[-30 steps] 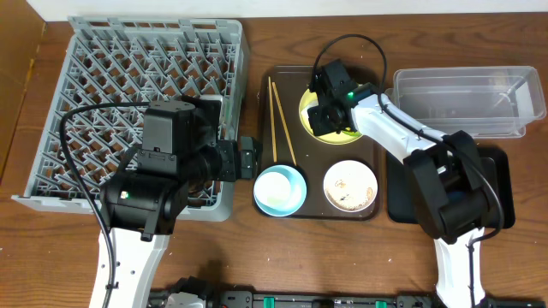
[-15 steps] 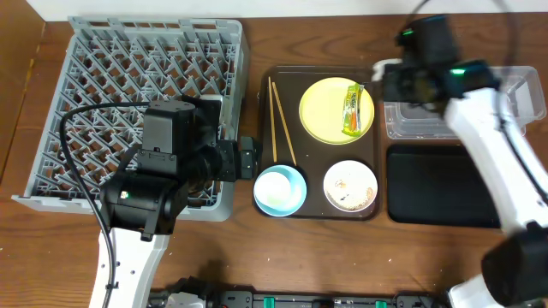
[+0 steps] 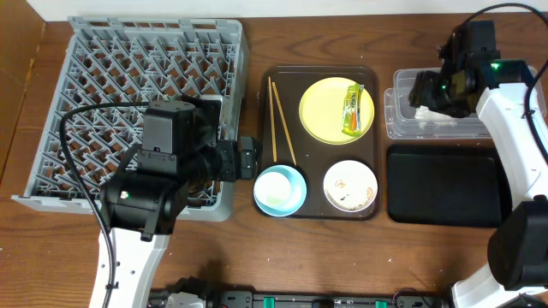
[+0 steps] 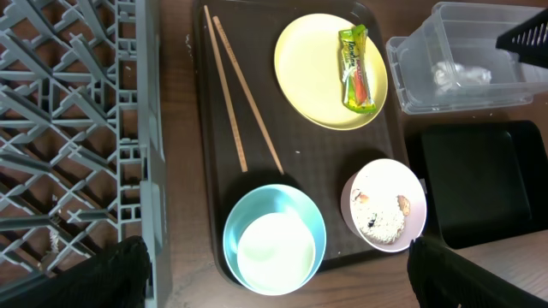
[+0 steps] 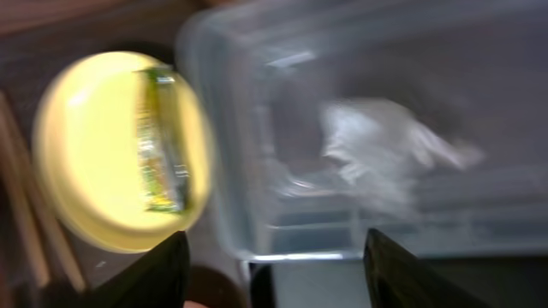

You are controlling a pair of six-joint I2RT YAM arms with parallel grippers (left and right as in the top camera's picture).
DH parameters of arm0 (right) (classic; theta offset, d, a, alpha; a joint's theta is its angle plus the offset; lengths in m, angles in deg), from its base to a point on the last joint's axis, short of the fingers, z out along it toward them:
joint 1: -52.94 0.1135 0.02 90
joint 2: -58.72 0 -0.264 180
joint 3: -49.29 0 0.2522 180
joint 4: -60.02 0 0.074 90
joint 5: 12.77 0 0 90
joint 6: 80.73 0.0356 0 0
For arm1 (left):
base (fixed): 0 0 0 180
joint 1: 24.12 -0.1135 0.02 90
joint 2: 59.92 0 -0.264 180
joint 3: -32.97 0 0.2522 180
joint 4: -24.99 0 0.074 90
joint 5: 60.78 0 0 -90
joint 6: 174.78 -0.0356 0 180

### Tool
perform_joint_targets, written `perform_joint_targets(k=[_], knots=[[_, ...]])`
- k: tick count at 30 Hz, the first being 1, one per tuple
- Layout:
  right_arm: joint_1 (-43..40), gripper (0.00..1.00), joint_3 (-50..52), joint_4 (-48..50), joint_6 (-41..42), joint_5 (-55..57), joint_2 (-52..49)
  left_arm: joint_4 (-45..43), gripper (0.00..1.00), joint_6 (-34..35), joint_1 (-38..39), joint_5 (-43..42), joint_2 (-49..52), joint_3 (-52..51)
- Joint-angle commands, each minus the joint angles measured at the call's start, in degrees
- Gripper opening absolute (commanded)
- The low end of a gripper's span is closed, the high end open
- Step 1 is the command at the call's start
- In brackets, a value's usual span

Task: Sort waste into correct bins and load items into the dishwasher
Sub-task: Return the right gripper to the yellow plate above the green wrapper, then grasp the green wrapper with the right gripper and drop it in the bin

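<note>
A wooden table [image 3: 342, 257] fills nearly the whole overhead view, its top a warm mid-brown with the grain running left to right. Along its far edge lies a narrow white strip [image 3: 342, 7]; whether it is wall or floor cannot be told. A paler tan board [image 3: 15, 60] sits at the far left corner. The light is even and soft, and the shadows are faint.

My worktop [image 3: 342, 257] is brown wood with a visible grain. Near its middle a dark brown serving tray [image 3: 315, 156] lies flat on the wood. It is rectangular, with rounded corners and a raised rim. Along the far edge I see a pale strip [image 3: 342, 7], and a lighter tan panel [image 3: 17, 51] at the far left corner.
</note>
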State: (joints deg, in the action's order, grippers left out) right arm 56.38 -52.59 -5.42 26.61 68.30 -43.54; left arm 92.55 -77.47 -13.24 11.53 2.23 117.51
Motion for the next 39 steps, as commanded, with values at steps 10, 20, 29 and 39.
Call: perform_joint_targets(k=[10, 20, 29, 39], knots=[[22.21, 0.66, -0.15, 5.51, 0.44, 22.49, -3.58, 0.17, 0.97, 0.11, -0.20, -0.28, -0.09, 1.07], [22.43, 0.67, -0.15, 17.40, 6.43, 22.47, -17.40, 0.17, 0.96, 0.11, -0.20, -0.28, -0.09, 1.07], [22.21, 0.40, -0.15, 19.06, 8.85, 22.38, -22.56, 0.17, 0.96, 0.11, -0.20, -0.28, -0.09, 1.07], [21.68, 0.01, -1.03, 16.61, 10.29, 18.49, -23.06, 0.17, 0.97, 0.11, -0.20, -0.28, -0.09, 1.07]])
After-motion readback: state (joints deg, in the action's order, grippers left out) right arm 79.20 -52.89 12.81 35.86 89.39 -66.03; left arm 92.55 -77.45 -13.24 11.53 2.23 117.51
